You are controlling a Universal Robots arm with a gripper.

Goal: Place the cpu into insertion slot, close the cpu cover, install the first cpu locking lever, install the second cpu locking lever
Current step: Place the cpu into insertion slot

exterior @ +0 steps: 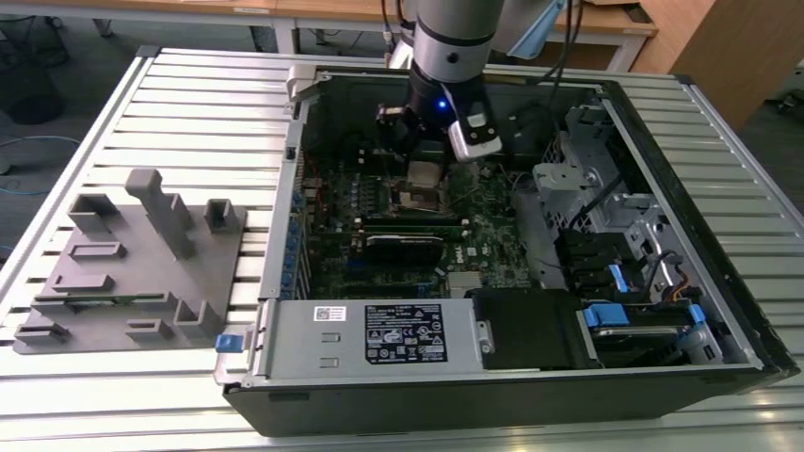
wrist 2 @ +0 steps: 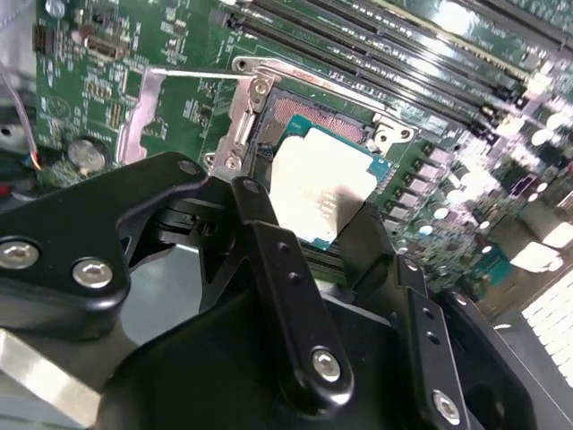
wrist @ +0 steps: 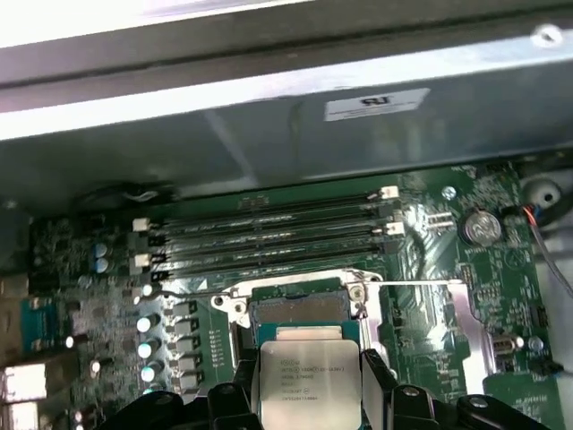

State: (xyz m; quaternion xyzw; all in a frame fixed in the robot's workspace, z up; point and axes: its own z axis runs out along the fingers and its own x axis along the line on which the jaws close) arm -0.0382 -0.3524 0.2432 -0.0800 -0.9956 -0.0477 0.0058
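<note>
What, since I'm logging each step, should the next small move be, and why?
Probably a slight shift to centre the cpu over the insertion slot before lowering: the gripper grips it, and in the first wrist view part of the slot shows uncovered beyond its edge.

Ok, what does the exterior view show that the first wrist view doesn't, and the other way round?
Exterior view: the whole open case on the slatted table, a grey fixture at the exterior view's left, the power supply and the arm. First wrist view: memory slots, a coin battery, and the pincer gripping the cpu by its sides. Both: the cpu near the socket, and the green board.
</note>
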